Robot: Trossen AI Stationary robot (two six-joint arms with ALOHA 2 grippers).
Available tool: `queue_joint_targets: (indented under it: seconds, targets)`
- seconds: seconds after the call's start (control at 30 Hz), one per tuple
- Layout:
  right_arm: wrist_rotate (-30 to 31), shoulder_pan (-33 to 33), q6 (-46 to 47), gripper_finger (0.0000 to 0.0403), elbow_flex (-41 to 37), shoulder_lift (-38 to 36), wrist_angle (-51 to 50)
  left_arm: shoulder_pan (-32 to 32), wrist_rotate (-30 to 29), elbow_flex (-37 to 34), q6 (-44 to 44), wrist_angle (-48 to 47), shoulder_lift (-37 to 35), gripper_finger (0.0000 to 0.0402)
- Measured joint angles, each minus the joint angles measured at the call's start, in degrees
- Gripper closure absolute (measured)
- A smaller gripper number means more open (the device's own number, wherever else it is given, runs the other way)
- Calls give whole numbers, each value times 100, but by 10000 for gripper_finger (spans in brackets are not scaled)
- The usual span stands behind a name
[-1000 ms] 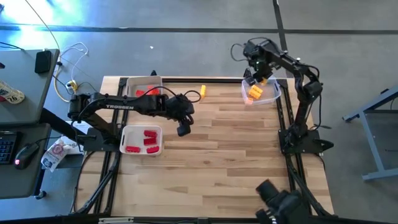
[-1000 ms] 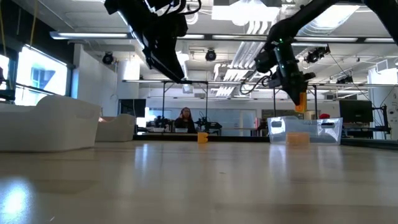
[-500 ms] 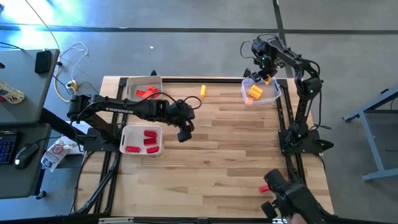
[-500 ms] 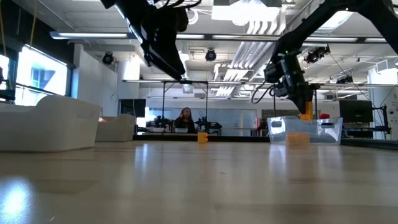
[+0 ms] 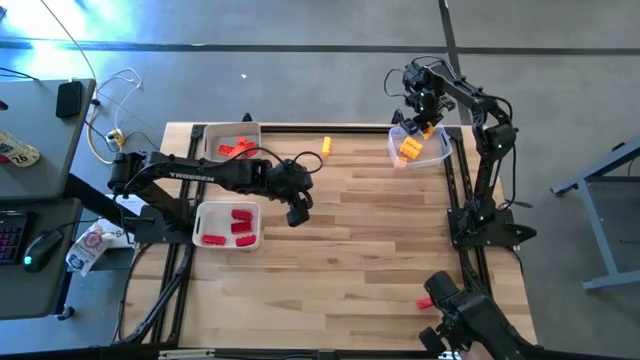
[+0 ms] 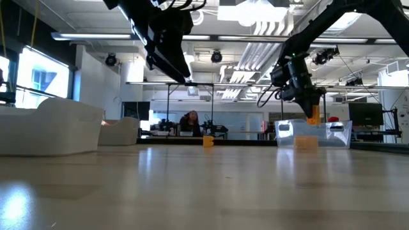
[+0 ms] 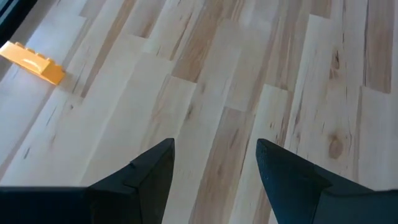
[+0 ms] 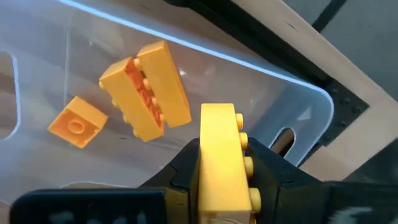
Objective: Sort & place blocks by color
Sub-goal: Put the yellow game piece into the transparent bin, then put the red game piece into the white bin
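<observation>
My right gripper (image 5: pixel 425 125) hangs over the clear tub (image 5: pixel 420 150) at the far right, shut on a yellow block (image 8: pixel 222 155). The tub holds a joined pair of yellow-orange blocks (image 8: pixel 146 90) and a small orange block (image 8: pixel 76 121) lying on its floor. Another yellow block (image 5: pixel 326 147) lies on the table by the far edge and also shows in the left wrist view (image 7: pixel 34 62). My left gripper (image 5: pixel 297 212) hovers open above bare table near the middle. Red blocks (image 5: pixel 232 222) lie in the near white tray, and more red blocks (image 5: pixel 235 148) in the far one. My right gripper pinches the yellow block between its two fingers, one finger on the studded face (image 8: pixel 247 165), the other on the opposite face. The fingers come from above, pointing down. The block stands on end, sticks out below the fingertips (image 6: pixel 313 116) and hangs clear above the tub.
Two white trays (image 5: pixel 215 238) (image 5: pixel 212 138) stand at the table's left. A black frame rail (image 5: pixel 455 190) runs along the right edge. A dark thing with a red part (image 5: pixel 465 315) shows off the near right corner. A person (image 6: pixel 190 121) sits far behind the table.
My right gripper has carried the yellow block toward the table's right edge and down, and now hangs low over the clear tub. Its wrist has rolled a little. The block stays upright in the hold.
</observation>
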Motion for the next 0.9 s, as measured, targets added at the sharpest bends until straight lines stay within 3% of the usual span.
queue_joint_targets:
  seconds: [0.17, 0.53, 0.9]
  targets:
    - [-169, -9, -340, 297, 0, 0, 106, -4, 0, 0, -33, 10, 0, 190]
    - [327, 115, -317, 229, 0, 0, 89, 44, 0, 0, 240, 81, 0, 190]
    - [139, 519, 590, 223, 0, -441, -693, 44, -44, 0, 1077, 242, 0, 190]
